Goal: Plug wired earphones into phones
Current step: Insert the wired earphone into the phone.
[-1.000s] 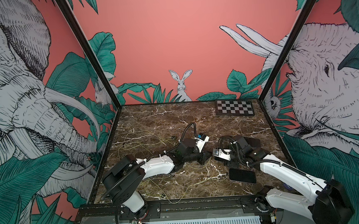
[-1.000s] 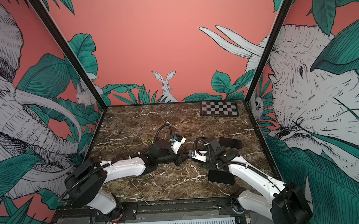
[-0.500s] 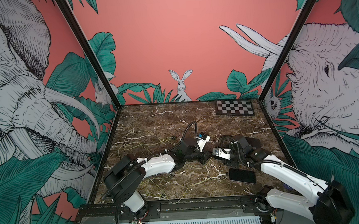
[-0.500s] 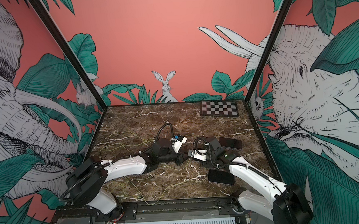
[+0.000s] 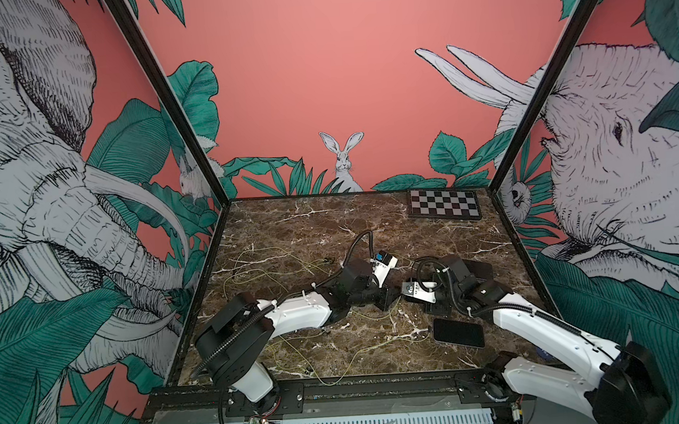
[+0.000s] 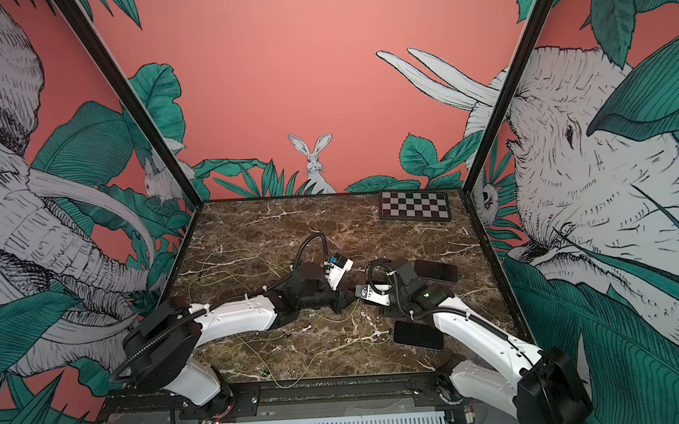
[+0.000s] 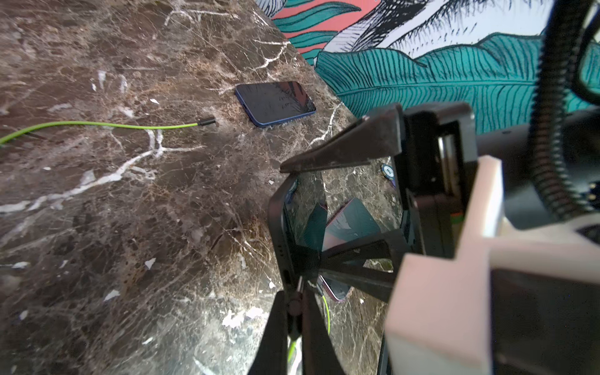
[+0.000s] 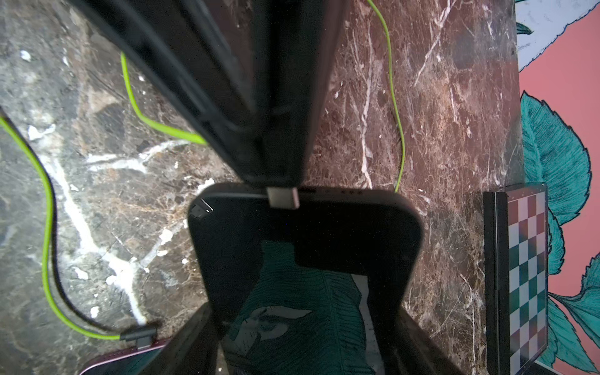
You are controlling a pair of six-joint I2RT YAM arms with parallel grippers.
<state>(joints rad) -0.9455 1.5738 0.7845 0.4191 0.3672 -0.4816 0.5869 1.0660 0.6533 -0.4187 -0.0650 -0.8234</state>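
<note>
My right gripper is shut across the width of a black phone and holds it on edge at mid-table. My left gripper is shut on the dark plug of a yellow-green earphone cord. The plug's metal tip lies against that phone's end edge, beside the port slot. In both top views the two grippers meet at the centre, left gripper against the right one. A second phone lies flat near the front. A third phone lies behind the right arm.
A purple-edged phone has a cord plug at its end. A loose plug lies near a blue phone. Several thin cords sprawl over the left half of the marble table. A checkerboard plate sits back right.
</note>
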